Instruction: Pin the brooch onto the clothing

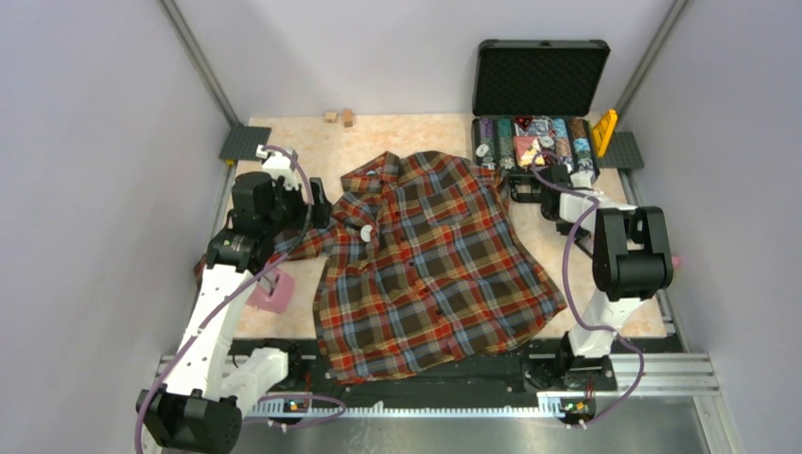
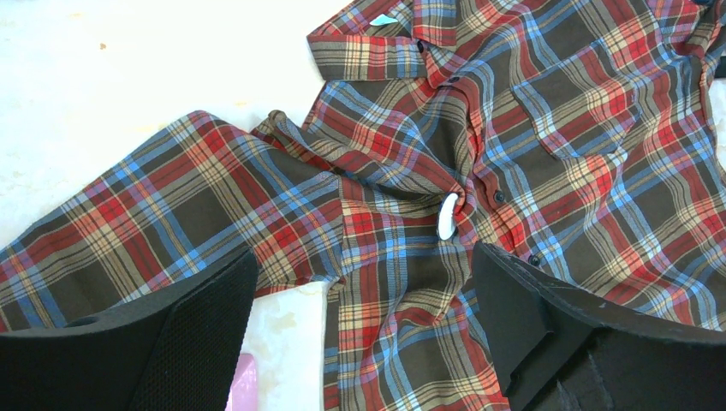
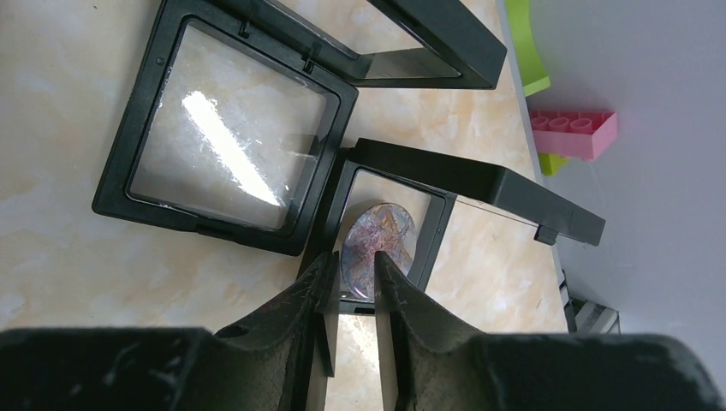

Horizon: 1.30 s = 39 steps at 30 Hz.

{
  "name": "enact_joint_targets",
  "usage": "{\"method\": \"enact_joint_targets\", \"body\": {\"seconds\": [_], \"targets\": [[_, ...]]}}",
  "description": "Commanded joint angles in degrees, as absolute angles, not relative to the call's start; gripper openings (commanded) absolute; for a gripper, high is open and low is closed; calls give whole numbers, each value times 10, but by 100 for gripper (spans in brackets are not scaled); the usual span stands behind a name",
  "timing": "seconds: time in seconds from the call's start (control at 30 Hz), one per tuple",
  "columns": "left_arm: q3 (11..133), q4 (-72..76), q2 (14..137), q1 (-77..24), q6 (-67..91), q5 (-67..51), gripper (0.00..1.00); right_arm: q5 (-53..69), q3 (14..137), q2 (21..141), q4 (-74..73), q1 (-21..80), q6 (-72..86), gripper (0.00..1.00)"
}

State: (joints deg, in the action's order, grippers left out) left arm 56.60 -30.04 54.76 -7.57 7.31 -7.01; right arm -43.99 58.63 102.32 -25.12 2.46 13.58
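The clothing (image 1: 426, 255) is a plaid shirt lying flat mid-table, collar to the far side; the left wrist view shows its sleeve, placket and chest pocket (image 2: 548, 145). My left gripper (image 2: 364, 257) hangs wide open above the shirt's left side near the sleeve, holding nothing. The brooch (image 3: 381, 244), a small round blue and pinkish disc, lies in an open black display box (image 3: 428, 201). My right gripper (image 3: 354, 261) is right over the brooch's near edge. Its fingers stand a narrow gap apart, and the brooch's near edge shows between them.
A small white disc (image 2: 446, 216) rests on the shirt's placket. A pink block (image 1: 272, 293) lies by the left arm. An open black case (image 1: 539, 123) of ornaments stands at the far right. A clear-windowed display box (image 3: 227, 137) and a pink brick (image 3: 574, 133) lie near the right gripper.
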Motion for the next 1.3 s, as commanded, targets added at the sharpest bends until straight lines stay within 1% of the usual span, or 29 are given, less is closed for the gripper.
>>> {"method": "enact_joint_targets", "body": {"seconds": [0.0, 0.13, 0.57, 1.27], "targets": [[563, -284, 542, -77, 67, -74, 98, -450, 610, 1036, -257, 20, 137, 23], [563, -285, 542, -78, 67, -73, 98, -451, 610, 1037, -257, 20, 136, 20], [562, -283, 543, -79, 67, -74, 98, -469, 614, 1034, -266, 20, 136, 17], [562, -283, 547, -80, 67, -75, 98, -497, 623, 1050, -279, 21, 141, 15]]}}
